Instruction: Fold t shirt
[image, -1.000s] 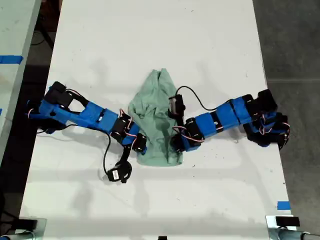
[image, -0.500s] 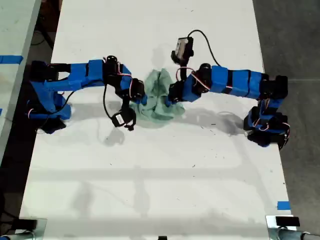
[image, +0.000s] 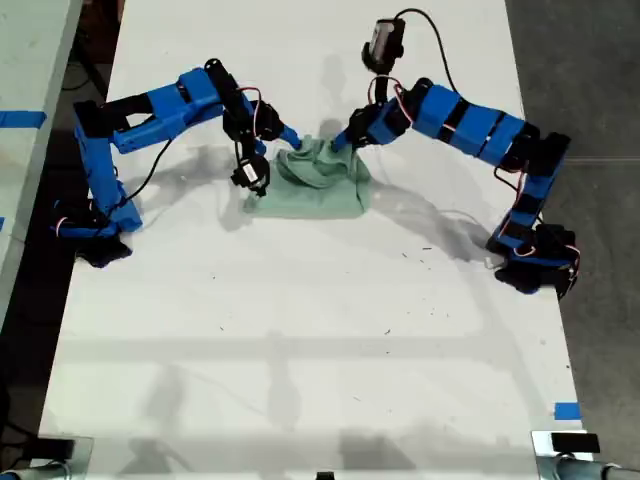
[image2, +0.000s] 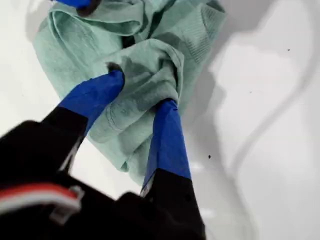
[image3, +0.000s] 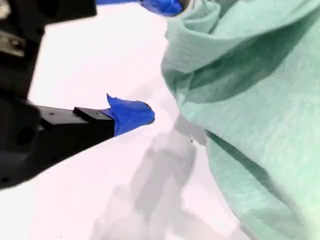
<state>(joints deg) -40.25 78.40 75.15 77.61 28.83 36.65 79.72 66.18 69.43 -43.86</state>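
White surface (image: 300, 350) is carrying the shirt (image: 315, 180), bunched lengthwise between two arms: my first gripper (image2: 140, 95) is pinching a fold in its fingers, my second gripper (image3: 150, 107), fingers spread, hanging just beside its edge.

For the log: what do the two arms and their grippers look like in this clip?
Both arms are built of bright blue segments with black motor blocks at the joints and on black bases. Thin black cables loop off each, with red and white wires at the joints. My first gripper has blue tapered fingers on a black body; my second gripper's one visible finger matches.
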